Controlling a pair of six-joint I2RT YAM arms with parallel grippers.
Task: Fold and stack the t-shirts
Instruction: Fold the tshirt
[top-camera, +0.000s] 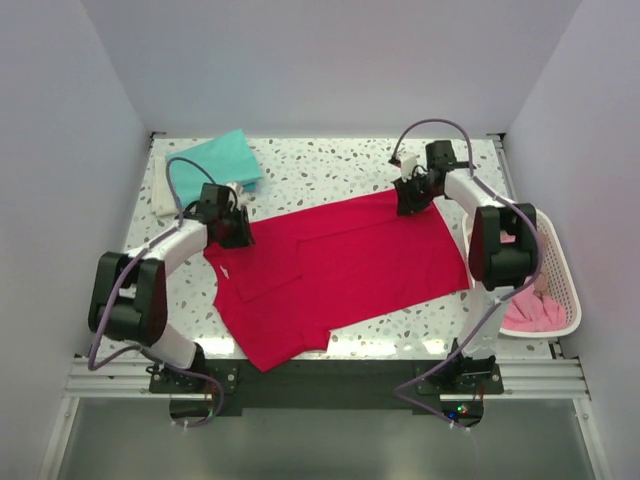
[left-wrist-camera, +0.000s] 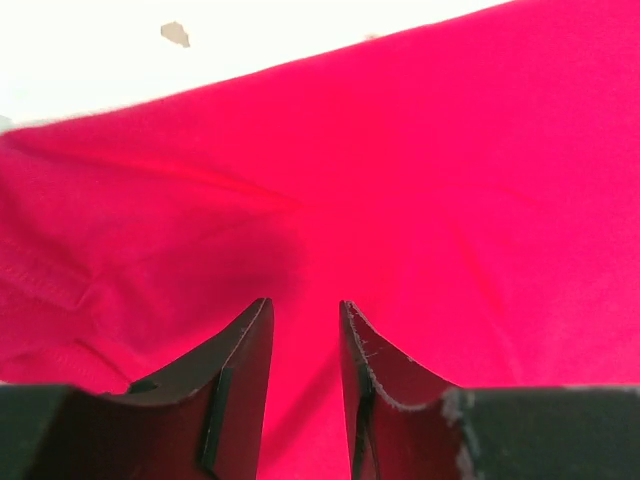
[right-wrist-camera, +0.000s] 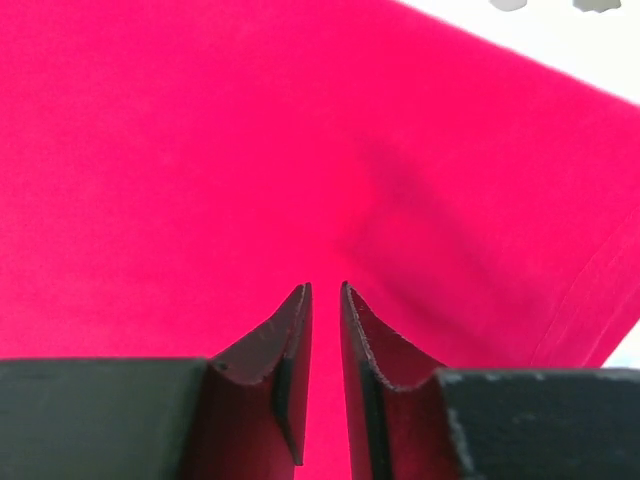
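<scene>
A crimson-red t-shirt (top-camera: 340, 270) lies spread over the middle of the speckled table, with its back part folded toward the front. My left gripper (top-camera: 232, 228) is pressed down on the shirt's far left edge. In the left wrist view it (left-wrist-camera: 305, 305) is open, and red cloth (left-wrist-camera: 420, 180) shows in the gap. My right gripper (top-camera: 408, 200) is down on the shirt's far right corner. In the right wrist view its (right-wrist-camera: 325, 288) jaws stand only a narrow slit apart over the red cloth (right-wrist-camera: 200, 150). A folded teal t-shirt (top-camera: 222, 158) lies at the back left, on a cream one (top-camera: 163, 195).
A white mesh basket (top-camera: 565, 280) hangs off the table's right edge with pink t-shirts (top-camera: 530, 310) inside. Grey walls close in the left, back and right sides. The arm bases sit on a rail at the near edge.
</scene>
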